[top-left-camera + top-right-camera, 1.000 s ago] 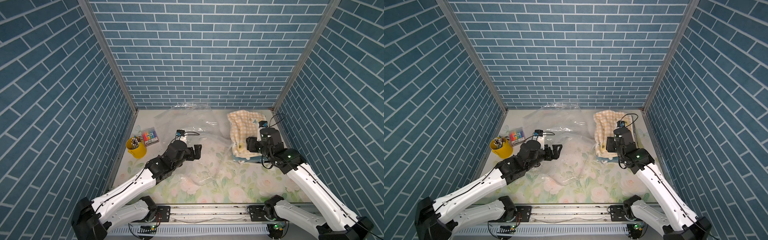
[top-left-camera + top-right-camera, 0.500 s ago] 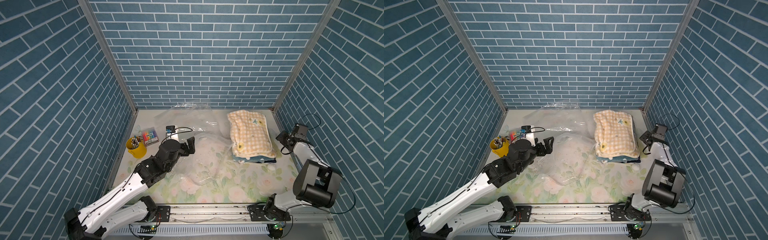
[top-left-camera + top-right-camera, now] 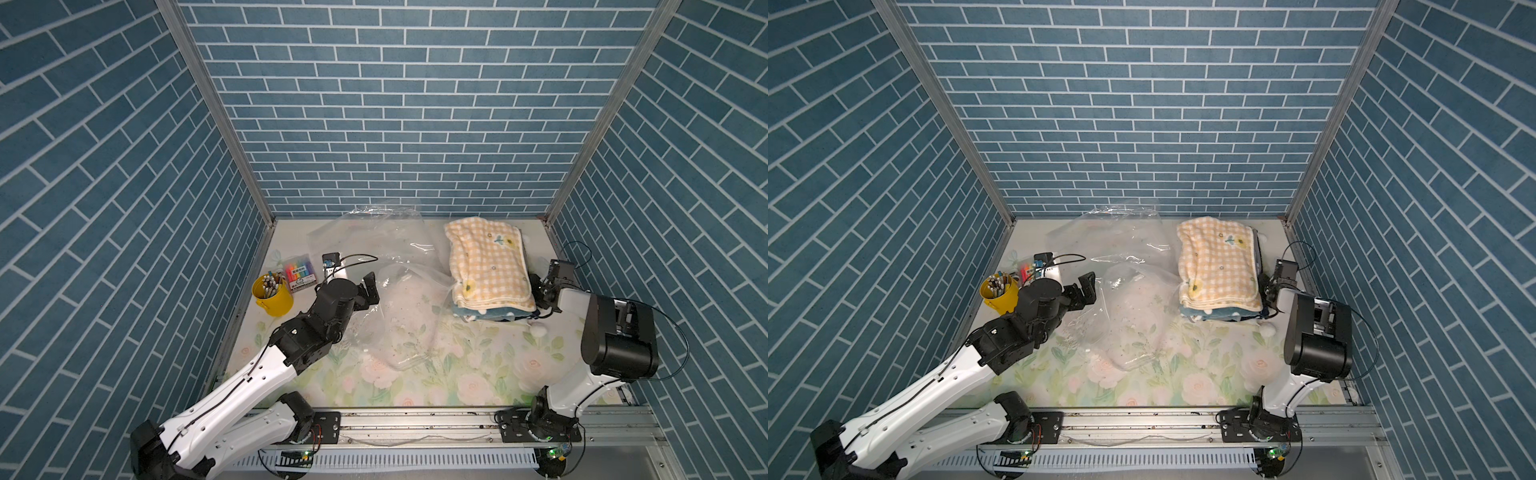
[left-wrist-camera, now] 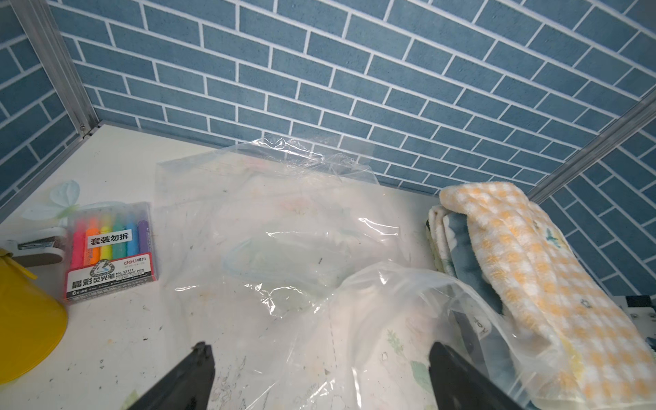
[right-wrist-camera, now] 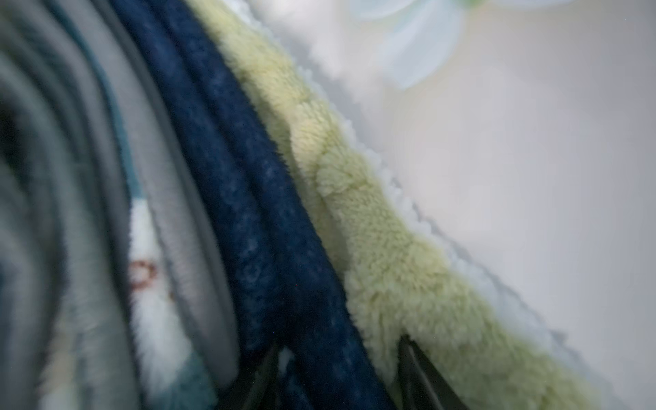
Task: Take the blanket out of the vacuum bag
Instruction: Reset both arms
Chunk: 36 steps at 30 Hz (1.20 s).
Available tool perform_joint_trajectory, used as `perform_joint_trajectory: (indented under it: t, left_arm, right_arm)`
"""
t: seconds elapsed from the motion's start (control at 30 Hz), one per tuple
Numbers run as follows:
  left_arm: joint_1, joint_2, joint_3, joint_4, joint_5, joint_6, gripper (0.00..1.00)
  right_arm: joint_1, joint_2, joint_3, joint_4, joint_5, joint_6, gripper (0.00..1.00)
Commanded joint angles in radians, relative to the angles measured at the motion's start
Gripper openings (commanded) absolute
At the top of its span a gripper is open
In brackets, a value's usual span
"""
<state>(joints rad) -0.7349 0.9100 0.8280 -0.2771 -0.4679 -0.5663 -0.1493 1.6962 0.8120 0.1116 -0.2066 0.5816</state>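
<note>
The vacuum bag (image 3: 407,316) (image 3: 1133,316) (image 4: 284,220) lies crumpled and clear mid-table. Its plastic drapes over the near left corner of a folded stack with a yellow checked blanket (image 3: 486,266) (image 3: 1217,266) (image 4: 525,255) on top and blue ones beneath. My left gripper (image 3: 371,287) (image 3: 1089,289) (image 4: 319,349) hangs open over the bag's left edge, holding nothing. My right gripper (image 3: 540,291) (image 3: 1268,291) (image 5: 337,349) is pushed into the stack's right side. Its jaws straddle a dark blue fold (image 5: 248,213) beside pale green fleece (image 5: 390,248). Whether they clamp it is unclear.
A yellow cup of pens (image 3: 272,295) (image 3: 998,293) and a highlighter pack (image 3: 299,274) (image 4: 110,245) stand at the left wall, with a stapler (image 4: 39,241) beside them. Blue brick walls close three sides. A small white ball (image 3: 540,329) lies in front of the stack.
My right arm left the top of the stack, swung out to the right wall, and now presses its gripper into the stack's right side, jaws narrowing. The left arm drew back leftward, still open.
</note>
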Motion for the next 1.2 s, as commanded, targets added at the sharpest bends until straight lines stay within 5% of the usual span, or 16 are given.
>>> perform_joint_trajectory:
  t: [0.0,0.23,0.43,0.47,0.53,0.6,0.7,0.77,0.9,1.0,1.17]
  left_arm:
    - [0.012,-0.014,0.003,0.013,0.002,0.005,0.99]
    - [0.014,0.017,-0.006,0.016,-0.047,0.001,1.0]
    - [0.015,0.049,0.033,-0.015,-0.227,-0.02,1.0]
    - [0.015,0.042,0.019,-0.001,-0.29,-0.01,1.0]
    - [0.019,0.009,-0.076,0.149,-0.41,0.088,1.0]
    - [0.038,-0.031,-0.266,0.521,-0.495,0.379,1.0]
    - [0.124,0.015,-0.592,1.176,-0.485,0.735,0.99]
    - [0.215,0.112,-0.694,1.379,-0.491,0.698,1.0]
    - [0.339,0.295,-0.733,1.44,-0.349,0.59,1.0]
    - [0.364,0.391,-0.755,1.64,-0.272,0.647,1.0]
    - [0.435,0.466,-0.657,1.543,-0.115,0.665,1.0]
  right_arm:
    - [0.031,0.001,-0.048,0.063,-0.077,0.074,0.54]
    - [0.03,-0.053,-0.039,0.03,-0.081,0.061,0.54]
    - [0.037,-0.386,-0.025,-0.03,-0.044,-0.045,0.59]
    - [0.055,-0.468,-0.027,-0.038,0.025,-0.084,0.74]
    - [0.124,-0.609,-0.031,-0.056,0.275,-0.19,1.0]
    - [0.182,-0.724,-0.126,0.083,0.457,-0.303,0.99]
    - [0.183,-0.827,-0.365,0.431,0.401,-0.594,0.99]
    - [0.183,-0.86,-0.534,0.665,0.357,-0.662,0.99]
    - [0.181,-0.782,-0.732,0.933,0.288,-0.619,0.99]
    - [0.182,-0.607,-0.804,1.166,0.238,-0.656,0.99]
    - [0.179,-0.247,-0.886,1.665,0.273,-0.585,0.99]
